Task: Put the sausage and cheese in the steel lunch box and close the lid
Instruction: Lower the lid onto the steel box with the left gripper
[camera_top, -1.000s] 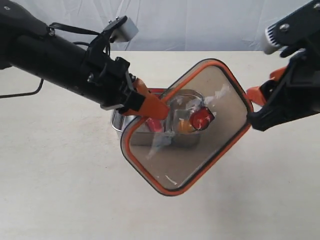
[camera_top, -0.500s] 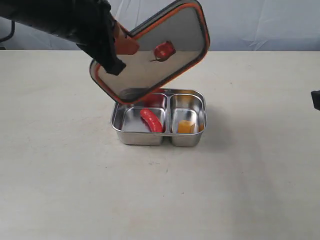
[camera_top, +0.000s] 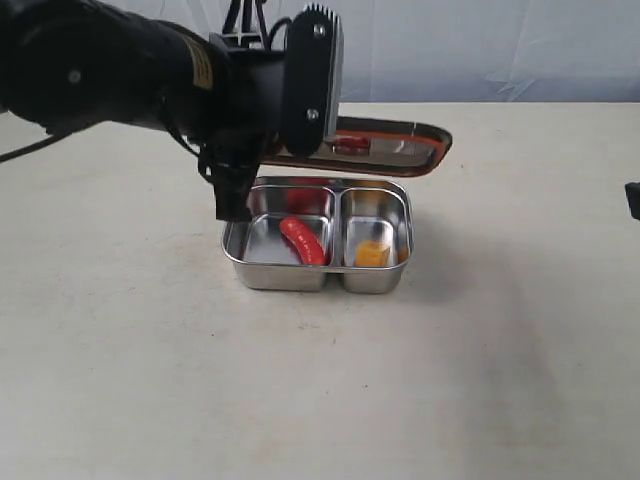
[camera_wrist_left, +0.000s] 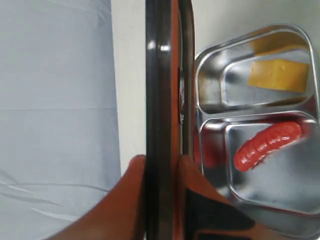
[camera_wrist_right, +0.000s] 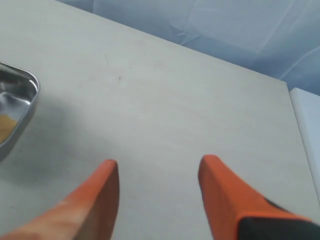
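Left pincer (camera_wrist_left: 161, 165) clamps lid (camera_top: 400, 150) edge, lid flat above steel lunch box (camera_top: 290, 276); right pincer (camera_wrist_right: 158, 170) spread, empty, well aside.

A robot test bench, lab-like rather than a home: a bare cream table (camera_top: 120, 380), a wrinkled pale blue cloth backdrop (camera_top: 520, 50) hung behind the table's far edge, a black robot arm (camera_top: 110, 70) over the table, and a toy sausage (camera_top: 303, 240) in a steel lunch box (camera_top: 280, 277) on the table.

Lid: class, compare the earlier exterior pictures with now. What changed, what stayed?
The left gripper, still clamped on the lid, swung it from slanted to nearly level above the back edge of the steel lunch box. The sausage, cheese and box stayed put.
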